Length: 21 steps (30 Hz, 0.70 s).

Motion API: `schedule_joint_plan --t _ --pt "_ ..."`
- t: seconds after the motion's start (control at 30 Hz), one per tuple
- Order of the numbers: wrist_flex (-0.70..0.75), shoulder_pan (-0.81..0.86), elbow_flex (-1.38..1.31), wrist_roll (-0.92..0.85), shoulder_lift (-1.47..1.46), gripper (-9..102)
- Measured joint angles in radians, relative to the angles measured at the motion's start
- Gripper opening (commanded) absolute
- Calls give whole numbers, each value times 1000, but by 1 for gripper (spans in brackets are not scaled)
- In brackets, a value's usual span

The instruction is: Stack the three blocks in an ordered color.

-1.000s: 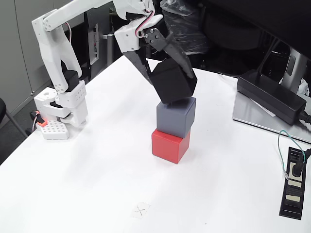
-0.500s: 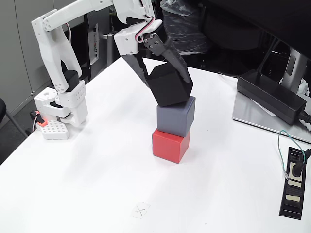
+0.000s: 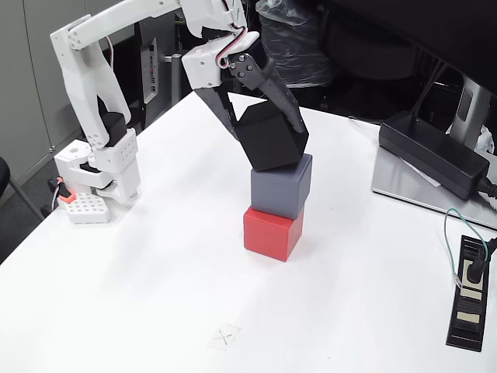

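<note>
The gripper [image 3: 264,138] was clamped on the black block [image 3: 270,135], tilted and touching the blue-grey block [image 3: 281,186] directly beneath it — that one sat on the red block [image 3: 272,231]. Two tiers looked done; levelling and releasing the black one remained.

— What is hidden at the stack?
— The blue-grey block's [image 3: 281,186] top face is covered by the tilted black block [image 3: 270,136], but contact can be seen at the black block's lower edge. The gripper's [image 3: 268,144] fingertips are lost against that black surface.
— And cut off?
— The arm [image 3: 116,23] is cropped by the top edge.
</note>
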Motion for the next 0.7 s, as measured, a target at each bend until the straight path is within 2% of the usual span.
schedule_joint_plan --t 0.23,0.7 --pt "0 0 0 0 0 39" --pt "0 48 0 0 52 40"
